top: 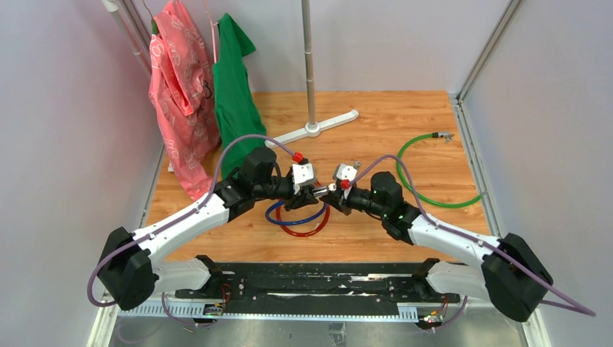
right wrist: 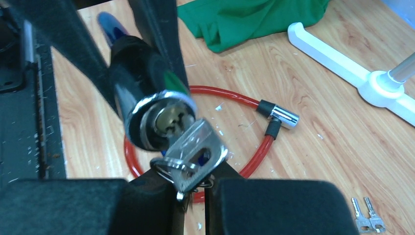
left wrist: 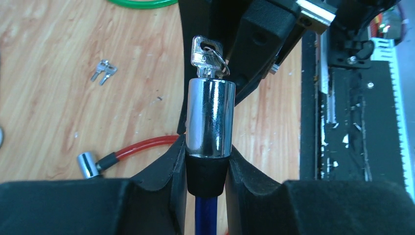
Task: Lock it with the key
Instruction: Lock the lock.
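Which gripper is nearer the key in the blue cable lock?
Right. The right gripper is right beside the key's head, at the mouth of the chrome lock cylinder. The left gripper clamps the black collar at the cylinder's other end, away from the key.

**Chrome, blue and red on orange-brown wood grain**
The key (left wrist: 205, 55) is silvery-grey. The lock (left wrist: 210, 115) is mirror chrome with a black collar, on a blue cable (left wrist: 205, 218). The worktop (top: 405, 116) is wood-grained, with a red cable (left wrist: 142, 146) and a green cable (left wrist: 142, 4). The pink garment (top: 177, 101) carries a pale printed pattern; the green garment (top: 235, 101) is plain.
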Action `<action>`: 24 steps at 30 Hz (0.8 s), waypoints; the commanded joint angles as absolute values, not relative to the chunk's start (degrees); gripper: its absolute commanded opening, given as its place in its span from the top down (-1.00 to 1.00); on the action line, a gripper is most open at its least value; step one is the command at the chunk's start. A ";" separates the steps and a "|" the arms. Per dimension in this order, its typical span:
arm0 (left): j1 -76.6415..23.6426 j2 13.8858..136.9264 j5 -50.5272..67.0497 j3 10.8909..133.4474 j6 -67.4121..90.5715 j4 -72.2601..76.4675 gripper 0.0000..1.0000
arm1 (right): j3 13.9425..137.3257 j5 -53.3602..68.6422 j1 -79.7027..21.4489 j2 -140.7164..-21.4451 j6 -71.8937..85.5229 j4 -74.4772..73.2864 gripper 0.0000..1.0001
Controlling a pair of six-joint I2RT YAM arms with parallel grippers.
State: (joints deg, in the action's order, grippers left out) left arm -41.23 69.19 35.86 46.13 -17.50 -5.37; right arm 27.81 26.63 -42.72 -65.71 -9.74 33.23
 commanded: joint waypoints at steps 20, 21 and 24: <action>-41.48 74.07 23.49 56.18 -25.44 -27.84 1.00 | 27.21 33.15 -47.08 -66.35 -15.79 60.23 1.00; -41.48 73.90 23.81 56.91 -25.71 -28.58 1.00 | 27.33 33.14 -47.17 -66.55 -14.65 61.68 1.00; -41.57 74.30 23.02 60.18 -28.75 -32.18 1.00 | 31.14 33.13 -48.28 -66.93 -19.01 56.85 1.00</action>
